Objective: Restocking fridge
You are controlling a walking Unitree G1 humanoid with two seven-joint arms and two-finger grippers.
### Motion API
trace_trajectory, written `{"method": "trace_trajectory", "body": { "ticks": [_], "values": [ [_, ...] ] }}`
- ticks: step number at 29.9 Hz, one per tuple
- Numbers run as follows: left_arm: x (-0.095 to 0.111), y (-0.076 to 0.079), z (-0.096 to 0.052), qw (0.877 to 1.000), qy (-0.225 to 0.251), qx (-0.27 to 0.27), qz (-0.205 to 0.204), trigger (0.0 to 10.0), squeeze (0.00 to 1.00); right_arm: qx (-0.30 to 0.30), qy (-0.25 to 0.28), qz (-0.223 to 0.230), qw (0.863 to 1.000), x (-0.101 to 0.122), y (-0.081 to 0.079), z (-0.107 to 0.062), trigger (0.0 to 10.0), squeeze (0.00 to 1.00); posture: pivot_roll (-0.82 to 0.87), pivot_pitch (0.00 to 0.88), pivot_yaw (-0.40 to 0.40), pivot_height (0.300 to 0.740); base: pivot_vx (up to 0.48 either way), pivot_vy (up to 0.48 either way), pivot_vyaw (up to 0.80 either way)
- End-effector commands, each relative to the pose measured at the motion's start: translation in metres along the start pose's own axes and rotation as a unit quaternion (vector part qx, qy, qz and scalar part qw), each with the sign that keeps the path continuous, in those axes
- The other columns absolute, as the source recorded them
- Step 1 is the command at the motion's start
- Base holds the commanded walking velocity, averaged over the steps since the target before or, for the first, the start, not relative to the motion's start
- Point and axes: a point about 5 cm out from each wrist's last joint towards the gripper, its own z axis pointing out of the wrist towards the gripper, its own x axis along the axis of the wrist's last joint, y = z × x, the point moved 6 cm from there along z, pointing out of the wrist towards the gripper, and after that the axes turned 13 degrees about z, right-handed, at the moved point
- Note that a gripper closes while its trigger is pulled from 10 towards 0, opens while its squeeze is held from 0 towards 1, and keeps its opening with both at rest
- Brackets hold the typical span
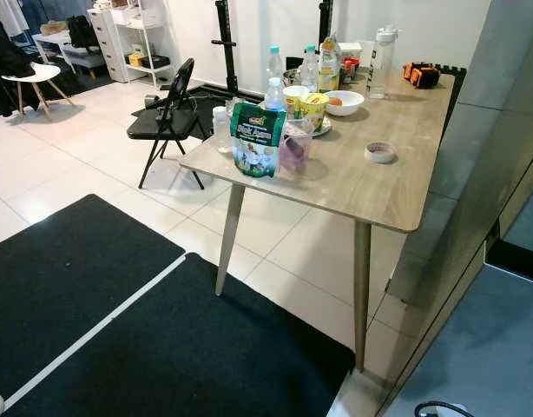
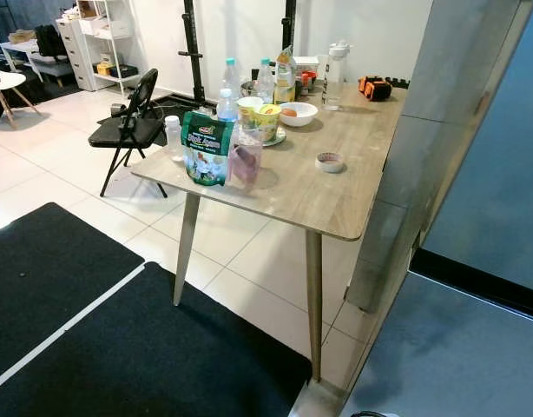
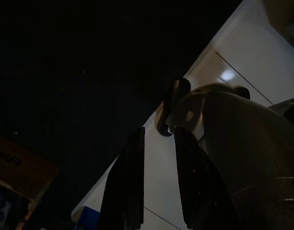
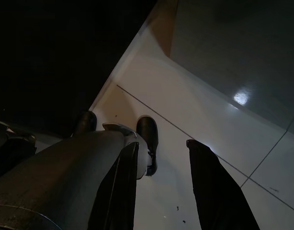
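Both arms are hanging idle, left gripper [image 3: 156, 187] and right gripper [image 4: 159, 189] with fingers apart, holding nothing. The green snack pouch [image 1: 257, 139] is standing at the table's [image 1: 397, 187] near-left edge; a careless reach risks toppling it.

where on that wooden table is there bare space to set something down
The table's near right end is bare, from the green snack bag across to the grey fridge side, broken only by the roll of tape. The far left end is crowded: water bottles, white bowl and cups.
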Motion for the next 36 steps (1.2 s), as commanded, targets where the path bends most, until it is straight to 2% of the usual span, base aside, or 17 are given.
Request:
{"method": "trace_trajectory", "body": {
  "ticks": [1, 14, 36],
  "values": [
    [-0.0099, 0.0006, -0.0013, 1.0, -0.019, -0.001, 0.006, 10.0, 0.0, 0.0, -0.002, 0.005, 1.0, -0.0019, -0.0003, -0.0001, 10.0, 0.0, -0.07, 0.04, -0.008, 0.74, -0.326, 0.0, 0.0],
    [-0.0114, 0.0014, -0.0013, 1.0, -0.022, 0.0, 0.017, 10.0, 0.0, 0.002, -0.002, 0.007, 1.0, -0.0025, -0.001, 0.0, 10.0, 0.0, -0.08, 0.042, -0.007, 0.74, -0.361, 0.0, 0.0],
    [-0.0116, 0.0028, -0.0012, 1.0, -0.021, -0.002, 0.012, 10.0, 0.0, 0.01, -0.004, 0.003, 1.0, -0.0033, -0.0038, 0.0002, 10.0, 0.0, -0.08, 0.041, -0.007, 0.74, -0.376, 0.0, 0.0]
  ]
}}
